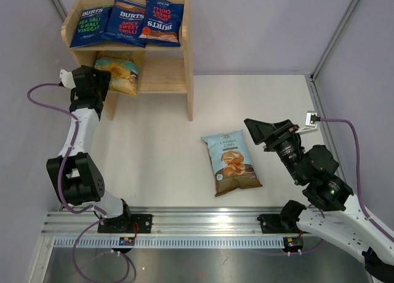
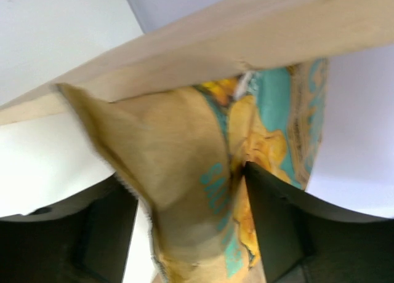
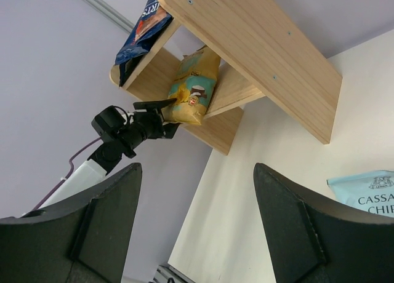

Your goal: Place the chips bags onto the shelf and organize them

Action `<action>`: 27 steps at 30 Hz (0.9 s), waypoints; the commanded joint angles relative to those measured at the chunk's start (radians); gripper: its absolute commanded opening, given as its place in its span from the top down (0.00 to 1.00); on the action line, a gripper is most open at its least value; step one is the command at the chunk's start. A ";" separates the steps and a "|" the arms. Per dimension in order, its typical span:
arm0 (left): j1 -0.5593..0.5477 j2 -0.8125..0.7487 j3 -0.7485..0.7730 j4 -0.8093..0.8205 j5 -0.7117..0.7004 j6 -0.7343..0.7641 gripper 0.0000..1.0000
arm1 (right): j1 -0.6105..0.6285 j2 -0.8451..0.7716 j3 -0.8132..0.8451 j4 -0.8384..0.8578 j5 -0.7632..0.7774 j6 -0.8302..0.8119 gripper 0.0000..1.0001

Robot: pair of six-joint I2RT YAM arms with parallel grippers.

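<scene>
The wooden shelf [image 1: 188, 67] stands at the table's far left. Three dark-blue BURTS bags [image 1: 126, 21] lie side by side on its top tier. The yellow chips bag [image 1: 120, 72] leans at the left of the lower tier, partly over its front edge. My left gripper [image 1: 104, 80] is opening around that bag's near end. In the left wrist view the bag [image 2: 184, 160] fills the gap between the fingers, under the top board. The light-blue Cassava Chips bag [image 1: 231, 163] lies flat on the table. My right gripper [image 1: 258, 130] is open and empty just right of it, raised.
The right wrist view shows the shelf [image 3: 265, 43], the yellow bag [image 3: 191, 89], the left gripper [image 3: 161, 114] and a corner of the Cassava bag [image 3: 366, 191]. Grey walls enclose the table. An aluminium rail [image 1: 203, 221] runs along the near edge.
</scene>
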 commanded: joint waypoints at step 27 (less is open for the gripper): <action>0.028 -0.577 -0.264 -0.091 0.187 0.254 0.01 | -0.611 0.824 0.282 -0.333 -0.741 -0.486 0.02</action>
